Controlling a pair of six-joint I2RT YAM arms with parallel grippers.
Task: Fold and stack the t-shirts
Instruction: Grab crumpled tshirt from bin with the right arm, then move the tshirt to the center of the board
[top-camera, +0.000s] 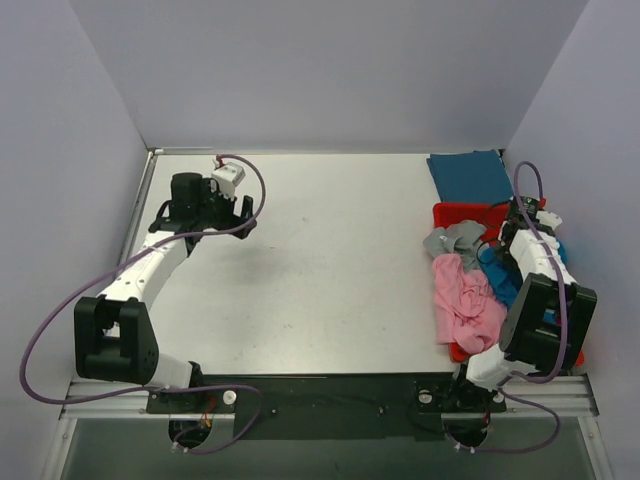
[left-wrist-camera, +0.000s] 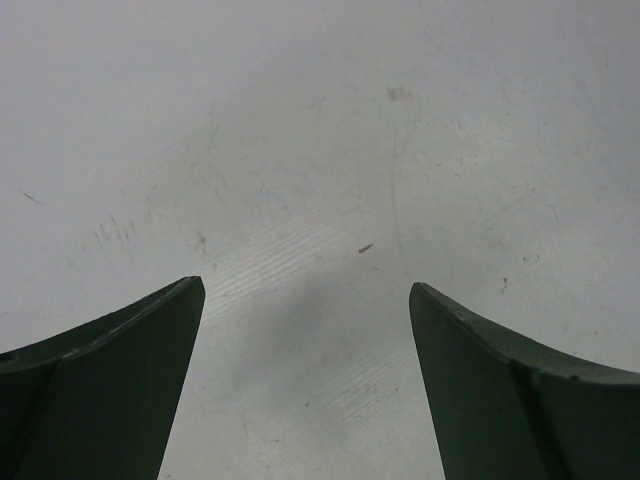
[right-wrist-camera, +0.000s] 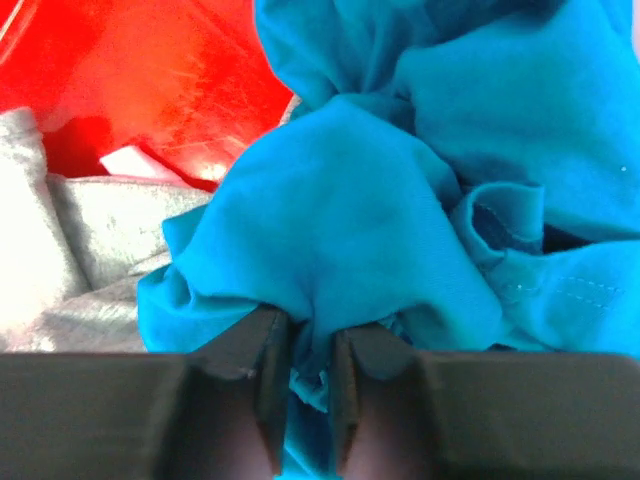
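In the right wrist view my right gripper (right-wrist-camera: 311, 345) has its jaws pinched on a fold of a crumpled teal t-shirt (right-wrist-camera: 360, 200), which lies in the red tray (right-wrist-camera: 150, 70) beside a grey t-shirt (right-wrist-camera: 100, 230). From above, the right arm reaches into the tray (top-camera: 455, 212) and its fingers are hidden. The grey shirt (top-camera: 452, 240) and a pink shirt (top-camera: 464, 298) spill over the tray's left side. A folded teal shirt (top-camera: 468, 176) lies flat at the back right. My left gripper (left-wrist-camera: 305, 290) hangs open over bare table at the left (top-camera: 240, 215), with nothing between its fingers.
The white table (top-camera: 330, 270) stretches between the two arms. Lavender walls close in the back and both sides. The tray sits against the right wall, near the right arm's base.
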